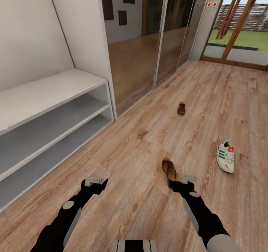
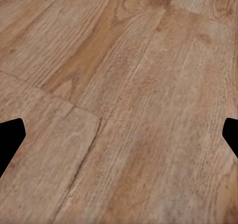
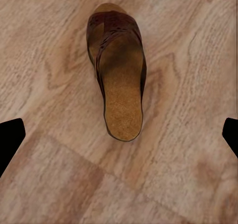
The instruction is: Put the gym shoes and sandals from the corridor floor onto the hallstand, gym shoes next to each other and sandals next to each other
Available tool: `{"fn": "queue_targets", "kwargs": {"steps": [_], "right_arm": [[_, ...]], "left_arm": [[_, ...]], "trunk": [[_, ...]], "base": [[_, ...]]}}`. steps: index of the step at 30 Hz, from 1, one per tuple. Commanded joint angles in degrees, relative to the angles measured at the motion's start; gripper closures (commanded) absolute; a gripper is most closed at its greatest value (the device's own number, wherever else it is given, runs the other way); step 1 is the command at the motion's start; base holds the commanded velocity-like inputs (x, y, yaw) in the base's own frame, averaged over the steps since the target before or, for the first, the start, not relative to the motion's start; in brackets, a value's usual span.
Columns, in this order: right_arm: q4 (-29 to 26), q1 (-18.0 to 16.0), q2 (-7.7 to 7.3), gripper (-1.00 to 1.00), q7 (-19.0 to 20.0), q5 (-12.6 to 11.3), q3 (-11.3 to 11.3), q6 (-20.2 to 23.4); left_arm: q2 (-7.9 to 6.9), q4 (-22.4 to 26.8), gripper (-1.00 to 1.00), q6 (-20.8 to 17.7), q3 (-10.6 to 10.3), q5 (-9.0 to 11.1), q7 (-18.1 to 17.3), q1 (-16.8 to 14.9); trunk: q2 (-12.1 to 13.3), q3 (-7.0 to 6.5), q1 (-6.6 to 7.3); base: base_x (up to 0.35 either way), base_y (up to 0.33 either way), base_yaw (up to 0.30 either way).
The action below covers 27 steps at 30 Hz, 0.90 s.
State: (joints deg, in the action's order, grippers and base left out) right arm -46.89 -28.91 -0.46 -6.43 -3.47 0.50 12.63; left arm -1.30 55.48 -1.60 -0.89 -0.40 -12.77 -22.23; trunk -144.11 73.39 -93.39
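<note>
Hallstand [image 1: 52,95] at 9–10 o'clock: pale-grey top plus two open tiers, nothing on any of them; its right end wall meets the white wall panel and mirrored sliding doors [image 1: 149,51] at 11–12. Front edge of the rack runs diagonally down toward 8 o'clock, with bare corridor floor [image 1: 126,147] along it. Left gripper [image 1: 95,180] at 7 o'clock, hovering over plain planks, fingers spread wide, nothing between them. Near sandal [image 1: 169,169] lies at 5 o'clock just ahead of the right gripper [image 1: 185,180]; the right wrist view has that sandal [image 3: 117,75] flat on the floor, sole down, centred between the splayed fingertips [image 3: 10,140], not touched, so that pincer is released too. Second sandal [image 1: 181,108] at 2–3 o'clock, well apart from the first, mid-floor. One gym shoe [image 1: 226,156] at 3–4 o'clock, upright on its sole, well apart from both sandals. Open floor all around the shoes; glazed door at 1–2 o'clock far end.
</note>
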Motion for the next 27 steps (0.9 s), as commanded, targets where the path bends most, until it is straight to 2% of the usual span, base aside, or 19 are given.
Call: {"fn": "queue_targets", "kwargs": {"steps": [1, 8, 9, 19, 27], "right_arm": [[-0.02, -0.06, -0.03, -1.0, -0.32, -0.35, 0.13, 0.27], [1.72, -0.22, -0.06, -1.0, -0.4, -0.32, 0.25, 0.04], [3.64, -0.25, -0.07, -1.0, -0.3, -0.31, 0.27, -0.06], [8.82, -0.21, -0.07, -1.0, 0.01, -0.41, 0.29, -0.28], [10.4, -0.19, -0.04, -1.0, 0.03, -0.41, 0.29, -0.33]], "left_arm": [[-0.03, 0.05, -1.0, -0.2, -0.08, -0.07, -0.11, -0.01], [-0.04, -0.07, -1.0, -0.4, -0.13, -0.18, -0.09, -0.01], [-0.15, -0.34, -1.0, -0.34, 0.03, -0.11, -0.07, -0.01], [-0.2, -0.66, -1.0, -0.26, 0.17, -0.01, -0.06, -0.01], [-0.09, -0.32, -1.0, -0.17, -0.04, -0.03, -0.06, -0.01]], "trunk": [[-0.02, 0.04, 0.01], [-0.02, 0.04, 0.01], [-0.02, 0.04, 0.01], [-0.02, 0.04, 0.01], [-0.02, 0.04, 0.01]], "base": [[0.0, 0.0, 0.0], [0.001, 0.0, 0.0], [0.161, 0.0, 0.0], [0.254, 0.0, 0.0], [0.062, 0.0, 0.0]]}}
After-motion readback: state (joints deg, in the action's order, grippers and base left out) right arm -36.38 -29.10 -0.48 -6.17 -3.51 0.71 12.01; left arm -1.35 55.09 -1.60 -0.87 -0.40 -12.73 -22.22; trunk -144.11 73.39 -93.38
